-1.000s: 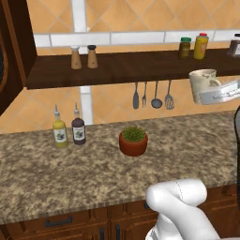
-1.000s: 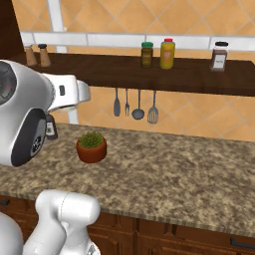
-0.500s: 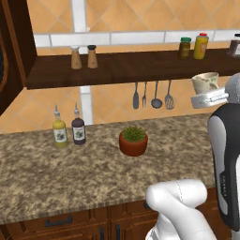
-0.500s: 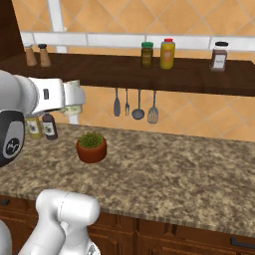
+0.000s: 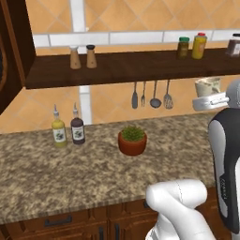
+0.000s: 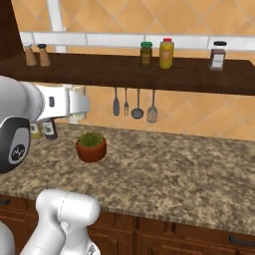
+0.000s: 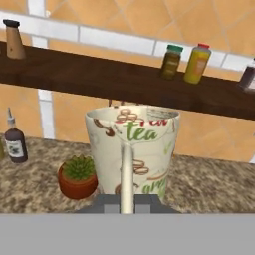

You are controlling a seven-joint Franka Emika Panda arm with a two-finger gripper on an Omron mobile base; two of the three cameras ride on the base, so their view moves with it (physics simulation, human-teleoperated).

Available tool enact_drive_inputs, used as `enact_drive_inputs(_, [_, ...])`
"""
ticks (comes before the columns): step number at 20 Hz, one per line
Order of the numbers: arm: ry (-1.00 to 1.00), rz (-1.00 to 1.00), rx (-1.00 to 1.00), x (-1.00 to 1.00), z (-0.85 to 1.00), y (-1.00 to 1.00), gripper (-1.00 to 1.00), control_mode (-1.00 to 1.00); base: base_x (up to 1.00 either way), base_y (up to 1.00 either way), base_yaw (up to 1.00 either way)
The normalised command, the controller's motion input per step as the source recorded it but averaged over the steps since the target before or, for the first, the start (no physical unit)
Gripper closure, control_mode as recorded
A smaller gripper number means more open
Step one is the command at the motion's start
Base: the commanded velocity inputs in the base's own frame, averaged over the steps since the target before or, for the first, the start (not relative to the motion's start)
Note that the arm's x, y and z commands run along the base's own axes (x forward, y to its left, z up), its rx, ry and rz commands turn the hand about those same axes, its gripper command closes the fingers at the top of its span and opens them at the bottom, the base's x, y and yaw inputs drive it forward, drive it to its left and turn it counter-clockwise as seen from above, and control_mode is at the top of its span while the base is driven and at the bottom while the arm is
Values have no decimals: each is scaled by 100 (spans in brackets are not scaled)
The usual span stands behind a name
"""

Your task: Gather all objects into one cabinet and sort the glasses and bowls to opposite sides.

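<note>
Here the robot's claw [image 7: 127,206] is clenched on the handle of a cream mug with a tea print [image 7: 133,149], with a small green plant in a brown pot [image 7: 77,177] at its nine o'clock.

L base cam: behind arm, looks fwd + down over granite desk [image 5: 56,178], mid range; arm at 4 o'clock. R base cam: same desk [image 6: 174,169] from other side, arm at 8 o'clock. Both share wall shelf [image 5: 117,68] [image 6: 149,72], plant pot [image 5: 132,141] [image 6: 91,146], hung utensils [image 5: 151,95] [image 6: 133,103]. Hand cam: very close behind mug [image 7: 132,149], level, faces shelf [image 7: 99,79]; pot [image 7: 77,177] at 8 o'clock
</note>
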Motion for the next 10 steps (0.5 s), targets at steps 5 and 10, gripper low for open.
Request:
enact_drive_inputs(5, [0, 0, 0, 0, 0, 0, 100, 100, -73, 18, -1])
enact_drive_inputs(10, [0, 0, 0, 0, 0, 0, 100, 100, -67, 76, -1])
